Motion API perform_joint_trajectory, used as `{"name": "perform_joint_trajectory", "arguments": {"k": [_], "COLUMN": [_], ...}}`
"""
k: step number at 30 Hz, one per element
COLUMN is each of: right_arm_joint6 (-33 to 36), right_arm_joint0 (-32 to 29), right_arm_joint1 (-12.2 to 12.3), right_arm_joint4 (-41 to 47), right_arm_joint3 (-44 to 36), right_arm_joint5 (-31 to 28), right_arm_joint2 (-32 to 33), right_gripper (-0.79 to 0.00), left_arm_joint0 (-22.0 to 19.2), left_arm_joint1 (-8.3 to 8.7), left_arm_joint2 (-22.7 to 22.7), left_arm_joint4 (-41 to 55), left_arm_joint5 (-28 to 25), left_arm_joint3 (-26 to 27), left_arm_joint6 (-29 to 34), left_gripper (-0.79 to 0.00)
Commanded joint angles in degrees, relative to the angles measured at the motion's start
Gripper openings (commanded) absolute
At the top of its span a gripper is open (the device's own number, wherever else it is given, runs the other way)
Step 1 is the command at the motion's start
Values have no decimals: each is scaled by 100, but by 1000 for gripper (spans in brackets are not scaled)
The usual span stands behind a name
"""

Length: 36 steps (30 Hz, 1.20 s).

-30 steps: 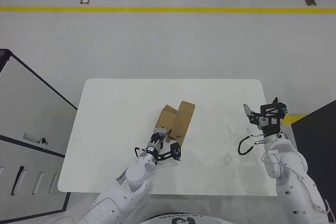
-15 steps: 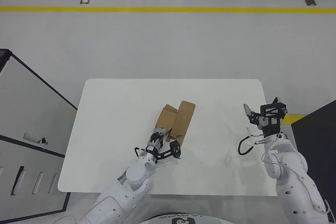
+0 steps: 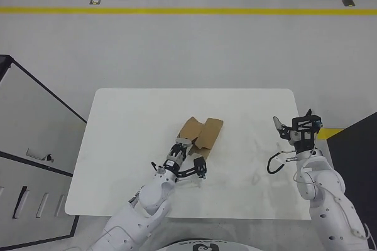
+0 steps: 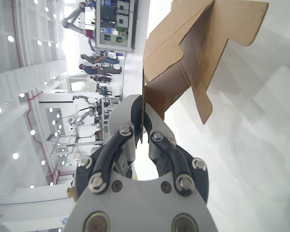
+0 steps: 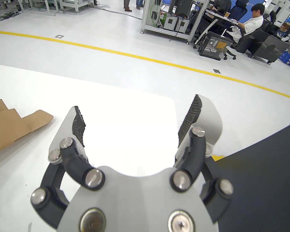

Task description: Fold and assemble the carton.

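Left pincer (image 4: 143, 112): clamped tight on a thin edge of the carton (image 4: 183, 56), at the carton's end nearest the robot; the card edge runs straight between the two pads, probably so the arm can raise that panel and swing it about its crease
Carton: brown card, partly opened rather than flat; from above (image 3: 201, 133) it shows two panels side by side, slanting away from the robot; in the left wrist view one panel rises from the grip and notched flaps hang loose beyond it
Why held so: gripping a single edge seems meant to let the other panels fall open; no flap looks tucked, so the folding appears to be at an early step
Counter (image 3: 138, 125): white, beneath the carton; whether the carton's far end touches it cannot be told
Right pincer (image 5: 137, 112): fingers spread wide, nothing between them, well apart from the carton on the robot's right of it (image 3: 293, 123); probably parked until a second grip is needed
Yellow floor line (image 3: 188, 10): well beyond the carton's far end
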<state>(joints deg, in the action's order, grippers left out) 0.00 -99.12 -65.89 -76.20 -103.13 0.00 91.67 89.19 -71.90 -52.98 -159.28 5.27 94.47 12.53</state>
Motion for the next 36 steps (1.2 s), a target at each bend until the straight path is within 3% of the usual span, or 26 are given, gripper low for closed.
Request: {"name": "perform_joint_trajectory", "arguments": {"k": [1, 10, 17, 20, 23, 30, 36], "right_arm_joint6": [0, 0, 0, 245, 807, 2589, 3768], "right_arm_joint0": [0, 0, 0, 13, 50, 434, 776], "right_arm_joint1": [0, 0, 0, 41, 121, 332, 455], "right_arm_joint4": [0, 0, 0, 75, 384, 1662, 2664], "right_arm_joint3": [0, 0, 0, -81, -162, -50, 178], "right_arm_joint5": [0, 0, 0, -695, -1798, -4267, -4938], "right_arm_joint2": [0, 0, 0, 108, 400, 922, 928], "right_gripper": [0, 0, 0, 0, 0, 0, 0], "left_arm_joint0": [101, 524, 598, 538, 466, 348, 363], "left_arm_joint1": [56, 276, 285, 302, 364, 640, 743], "left_arm_joint2": [-79, -488, -552, -555, -588, -679, -644], "left_arm_joint4": [-433, -1488, -1398, -1672, -1672, -1672, -1672], "left_arm_joint5": [-41, -174, -157, -217, -131, 28, 135], "left_arm_joint3": [262, 1240, 1301, 1278, 1304, 1337, 1402], "left_arm_joint6": [-178, -1144, -1128, -1164, -1465, -2218, -2449], "left_gripper": [-785, -785, -785, -785, -785, -785, -785]}}
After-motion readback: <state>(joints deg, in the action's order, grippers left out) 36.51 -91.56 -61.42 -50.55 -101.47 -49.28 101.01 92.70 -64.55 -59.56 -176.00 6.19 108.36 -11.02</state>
